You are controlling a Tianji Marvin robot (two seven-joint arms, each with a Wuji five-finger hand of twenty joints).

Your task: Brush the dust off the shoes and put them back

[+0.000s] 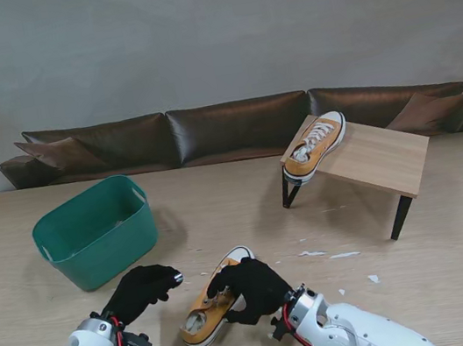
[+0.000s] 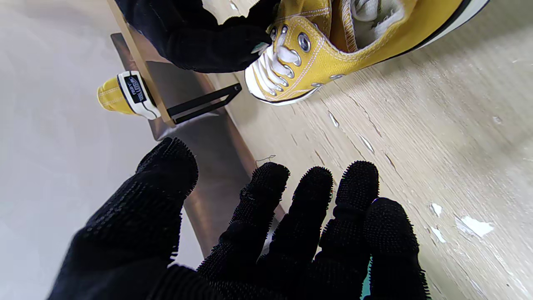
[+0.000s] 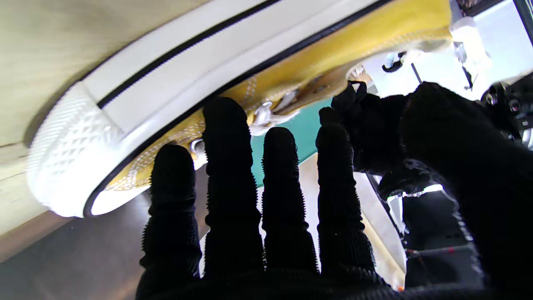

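Right robot hand (image 1: 249, 287), black-gloved, nearest me: fingers (image 3: 228, 175) wrapped over the laced upper of a yellow sneaker (image 1: 213, 302), thumb on the opposite side, gripping it. Shoe lies tilted on the wooden surface (image 1: 459, 259), white toe cap pointing away from me, heel toward me.

Left robot hand (image 1: 143, 290) just left of that shoe, not touching it. In its wrist view the fingers (image 2: 308, 208) are spread and hold nothing.

White flecks (image 1: 345, 254) scattered on the surface to the right of the held shoe.

Farther out, beyond the left robot hand: green tub (image 1: 96, 232) standing upright. Beyond the right robot hand and to its right: small wooden stand (image 1: 380, 157) on black legs, second yellow sneaker (image 1: 314, 146) resting at its left edge.

Dark brown sofa (image 1: 233, 126) along the far edge.
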